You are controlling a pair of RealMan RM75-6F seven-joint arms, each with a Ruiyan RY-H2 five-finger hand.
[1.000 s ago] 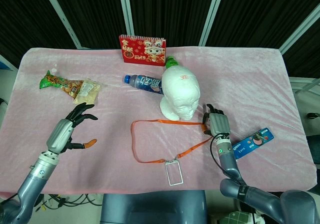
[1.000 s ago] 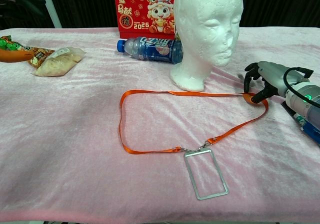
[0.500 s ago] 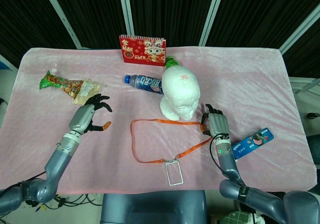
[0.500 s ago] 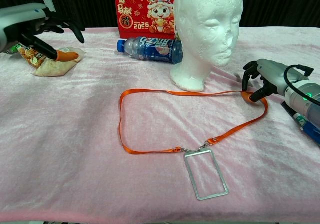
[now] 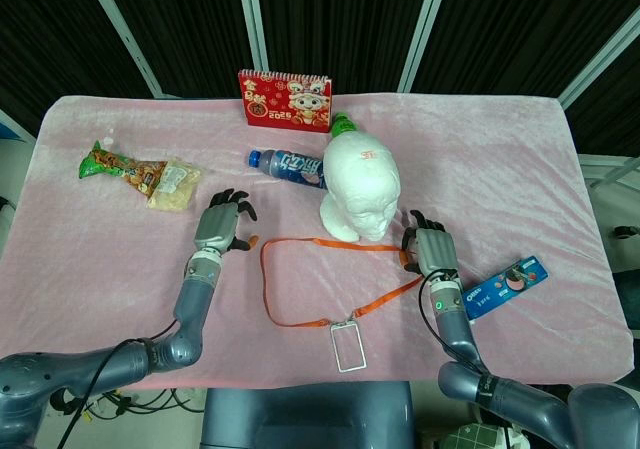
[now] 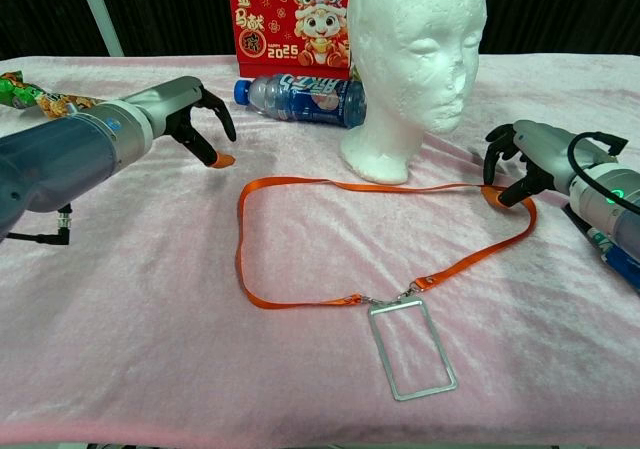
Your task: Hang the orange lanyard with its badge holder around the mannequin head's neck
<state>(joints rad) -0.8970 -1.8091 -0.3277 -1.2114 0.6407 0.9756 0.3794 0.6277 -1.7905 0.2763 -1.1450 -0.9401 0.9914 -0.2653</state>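
Note:
The orange lanyard (image 5: 300,244) lies flat in a loop on the pink cloth in front of the white foam mannequin head (image 5: 361,181). Its clear badge holder (image 6: 412,349) rests at the near end. My left hand (image 6: 190,117) hovers just left of the strap's far left corner (image 6: 247,187), fingers apart and curled down, holding nothing. My right hand (image 6: 522,157) sits at the strap's right bend (image 6: 497,195), right of the head (image 6: 420,59). Its fingers curl down onto the strap there. Whether they pinch it is hidden.
A blue water bottle (image 5: 288,165) lies behind the head, with a red desk calendar (image 5: 285,99) further back. Two snack packs (image 5: 125,168) lie at the back left. A blue packet (image 5: 505,285) lies right of my right hand, near the table's right side.
My left hand has swept from the table's left side rightward to just beside the lanyard's left corner. My right hand has barely moved, its fingers still curled onto the strap.

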